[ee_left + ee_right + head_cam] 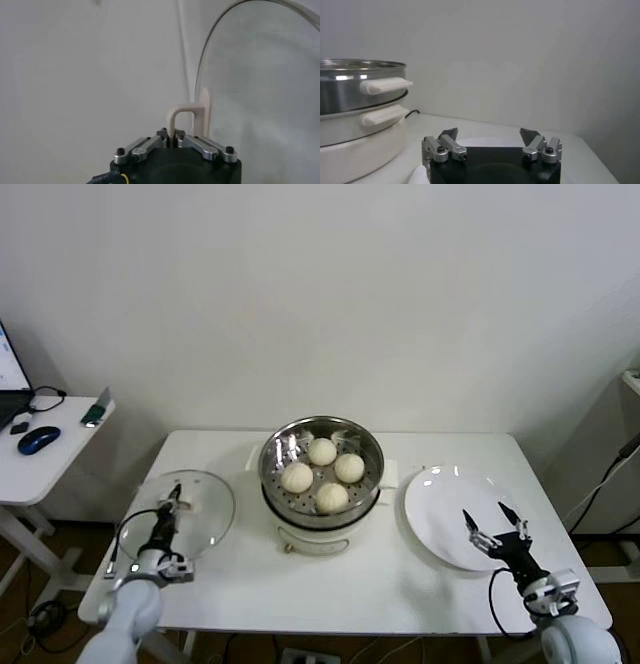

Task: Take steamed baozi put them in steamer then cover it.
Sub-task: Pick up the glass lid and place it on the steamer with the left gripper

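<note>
1. Far left: side desk (pixel 40 469) with a mouse (pixel 38 440), not part of the job.
2. Left gripper (pixel 172 506) sits on the cover (pixel 178 514), which lies on the table (pixel 340 584) left of the steamer. The left wrist view shows its fingers (pixel 161 135) pinched together on the cream handle (pixel 186 116) of the glass lid. Grip looks made; lid not clearly off the table.
3. Centre: steamer (pixel 322 474) stands open, with all four baozi (pixel 322 451) on its perforated tray. Loading looks finished.
4. Right of steamer: white plate (pixel 455 514), nothing on it.
5. Right gripper (pixel 492 524) hovers over the plate's near edge, fingers spread, holding nothing. The right wrist view shows the same, with the steamer's side handles off to one side. Looks idle.
6. Step in hand, as I judge it: covering. Next move calls for lifting the lid by its handle, carrying it right over the pot, keeping it level, centring its rim on the steamer's rim, lowering, then letting go.
7. Risk: the thin handle pinch could let the glass swing or tilt, landing it off-centre.
</note>
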Tool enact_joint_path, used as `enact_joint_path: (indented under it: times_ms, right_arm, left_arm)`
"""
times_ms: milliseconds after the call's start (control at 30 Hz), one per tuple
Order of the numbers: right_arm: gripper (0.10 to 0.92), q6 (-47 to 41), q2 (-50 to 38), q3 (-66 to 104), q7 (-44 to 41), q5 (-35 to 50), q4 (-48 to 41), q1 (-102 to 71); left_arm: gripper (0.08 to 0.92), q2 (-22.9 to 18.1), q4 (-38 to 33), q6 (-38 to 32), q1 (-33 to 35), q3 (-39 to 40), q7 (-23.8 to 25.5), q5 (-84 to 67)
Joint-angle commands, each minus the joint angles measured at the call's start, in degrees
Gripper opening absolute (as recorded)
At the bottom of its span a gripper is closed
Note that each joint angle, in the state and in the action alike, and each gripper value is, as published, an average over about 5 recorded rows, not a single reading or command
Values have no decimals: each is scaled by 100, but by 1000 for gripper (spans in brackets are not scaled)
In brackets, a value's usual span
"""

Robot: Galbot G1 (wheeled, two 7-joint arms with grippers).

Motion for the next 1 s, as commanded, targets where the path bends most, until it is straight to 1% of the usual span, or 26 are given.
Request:
enact_joint_path:
  times_ms: [33,167,267,367,500,567,633,733,867,1000]
  right_arm:
    - [823,33,-27,-6,-15,-41,-107,96]
    - [823,53,-73,-43,-23,-52,-207,209]
    - [823,57,-115,-86,-23,-56,-283,315]
    - [823,57,-155,-141,-21,-82,-354,422]
    - [823,55,-195,-238,-17,-141,-449,559]
    - [823,62,-200,-288,-16,-177,-495,628]
    - [823,72,-192,-325,-15,-206,-534,687]
    - [823,83,-155,-352,-16,-243,-592,757]
    - [823,124,-80,-373,-16,-323,-704,846]
    - [823,156,-40,-360,-26,-378,-767,862]
  left_arm:
    - [151,427,-2513,1199,1193,-33,156,-640]
    - [151,732,-3489,2001,1617,2,270,-679]
    - [151,992,-4010,2479,1769,53,353,-677]
    - [151,1274,-4424,2902,1775,179,458,-716]
    - [151,1704,-4716,3339,1417,620,699,-817]
    - [151,1869,-4704,3509,1064,1030,849,-850]
    - [151,1919,-4667,3659,640,1516,1061,-811]
    - [151,1713,-4549,3866,-100,2317,1451,-556]
    - [151,1051,-4134,3939,-978,3149,1885,-123]
    - [151,494,-3677,3939,-1599,3686,2111,139]
